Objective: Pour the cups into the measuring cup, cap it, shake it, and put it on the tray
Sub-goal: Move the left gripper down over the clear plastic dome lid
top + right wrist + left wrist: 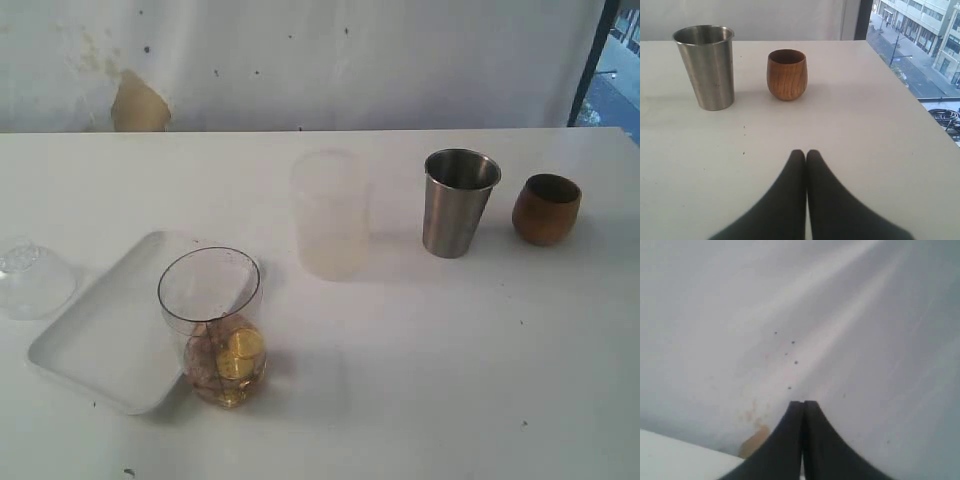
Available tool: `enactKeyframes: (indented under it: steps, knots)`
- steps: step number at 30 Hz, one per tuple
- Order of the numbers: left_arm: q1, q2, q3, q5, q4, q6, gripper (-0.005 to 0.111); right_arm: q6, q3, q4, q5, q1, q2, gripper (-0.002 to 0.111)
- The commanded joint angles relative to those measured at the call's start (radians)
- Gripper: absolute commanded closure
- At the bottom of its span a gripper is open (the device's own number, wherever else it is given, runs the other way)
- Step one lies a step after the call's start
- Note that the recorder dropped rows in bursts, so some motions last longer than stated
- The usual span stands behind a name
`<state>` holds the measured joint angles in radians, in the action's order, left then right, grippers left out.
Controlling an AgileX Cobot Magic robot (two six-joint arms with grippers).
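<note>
The clear measuring cup stands upright and uncapped by the front right edge of the white tray, with yellow and brown pieces in its bottom. At the back right stand the steel tumbler and the brown cup. In the right wrist view the tumbler and brown cup stand ahead of my right gripper, which is shut, holds nothing and is well short of them. My left gripper is shut and empty, facing a white backdrop. Neither gripper shows in the exterior view.
A frosted translucent cup stands mid-table between the tray and the tumbler. A clear domed lid lies at the far left edge. The table's right edge runs well to the right of the brown cup, with a window beyond.
</note>
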<state>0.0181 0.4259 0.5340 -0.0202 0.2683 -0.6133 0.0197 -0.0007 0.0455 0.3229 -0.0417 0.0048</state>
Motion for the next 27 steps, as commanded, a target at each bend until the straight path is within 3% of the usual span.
enactKeyframes:
  steps: [1, 8, 14, 18, 23, 25, 27]
  knots:
    - [-0.009, 0.306, 0.273, -0.27, 0.009, 0.141, 0.107, 0.001, 0.001, 0.002, -0.006, -0.01, -0.005, 0.108]
    - [-0.009, 0.695, 0.602, -0.703, -0.005, 0.318, 0.107, 0.001, 0.001, 0.002, -0.006, -0.01, -0.005, 0.108]
    - [-0.009, 0.969, 0.731, -0.953, -0.175, 0.613, 0.101, 0.001, 0.001, 0.002, -0.006, -0.01, -0.005, 0.108]
    - [-0.009, 1.09, 0.734, -1.0, -0.192, 0.613, 0.074, 0.001, 0.001, 0.002, -0.006, -0.01, -0.005, 0.108]
    - [-0.009, 1.205, 0.734, -0.997, -0.244, 0.671, 0.022, 0.001, 0.001, 0.002, -0.006, -0.01, -0.005, 0.108]
    - [-0.009, 1.234, 0.734, -0.988, -0.289, 0.724, 0.013, 0.001, 0.001, 0.002, -0.006, -0.01, -0.005, 0.108]
    - [-0.009, 1.263, 0.734, -0.975, -0.324, 0.758, 0.013, 0.001, 0.001, 0.002, -0.006, -0.01, -0.005, 0.108]
